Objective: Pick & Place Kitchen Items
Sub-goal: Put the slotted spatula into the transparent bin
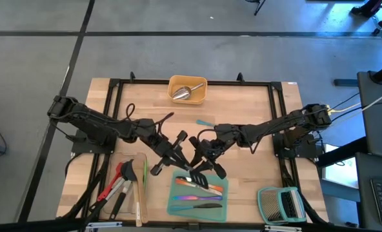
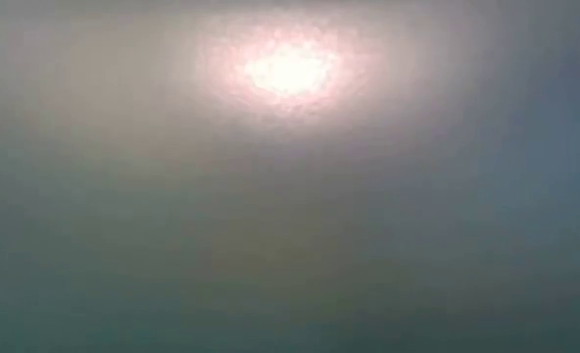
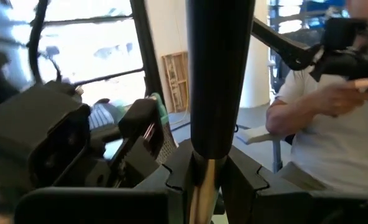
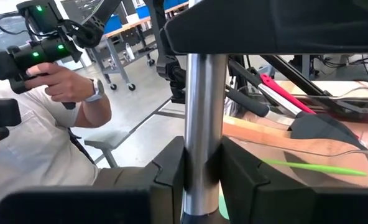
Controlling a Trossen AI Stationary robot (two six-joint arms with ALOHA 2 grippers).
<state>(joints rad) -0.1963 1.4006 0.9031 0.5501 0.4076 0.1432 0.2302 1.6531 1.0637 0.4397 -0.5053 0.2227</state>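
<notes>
Glare whites out the low view; utensil (image 1: 190, 169) ends hidden by grippers.

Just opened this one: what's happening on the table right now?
Both arms meet at mid-table just above the teal tray. The left gripper is shut on a black-handled utensil with a steel shaft, and the right gripper is shut on a steel-shafted utensil with a dark top. The yellow tray holds a steel scoop; the clear tray holds red and black tools. The low view shows nothing. A person sits beyond the table.
</notes>
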